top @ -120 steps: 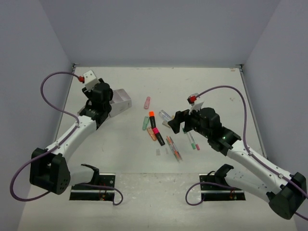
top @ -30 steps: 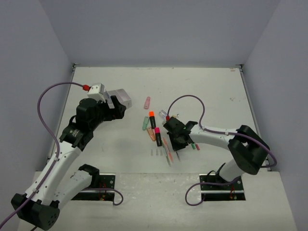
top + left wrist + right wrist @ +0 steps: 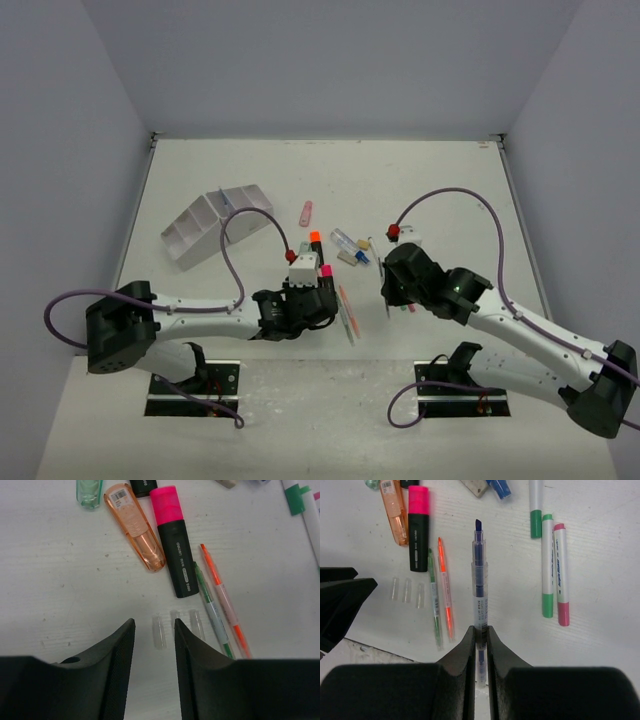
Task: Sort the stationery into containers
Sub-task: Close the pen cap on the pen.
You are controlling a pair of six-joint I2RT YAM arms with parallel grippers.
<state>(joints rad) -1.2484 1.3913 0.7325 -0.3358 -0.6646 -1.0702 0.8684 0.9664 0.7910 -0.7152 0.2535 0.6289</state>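
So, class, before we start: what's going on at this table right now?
Two robot arms are sorting stationery. The right gripper is shut on a clear pen with a blue tip. The left gripper hangs over three tiny clear caps, its jaws apart on either side of one and not yet closed on it. The white compartment tray sits far left. The other markers lie loose mid-table.

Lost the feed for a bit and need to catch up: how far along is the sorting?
Done: at least one thin bluish item lies in the tray. In hand: the right gripper is shut on a blue pen; the left gripper is open, its jaws either side of a clear cap. To do: the pink highlighter, orange marker, thin pens and green marker lie loose on the table.
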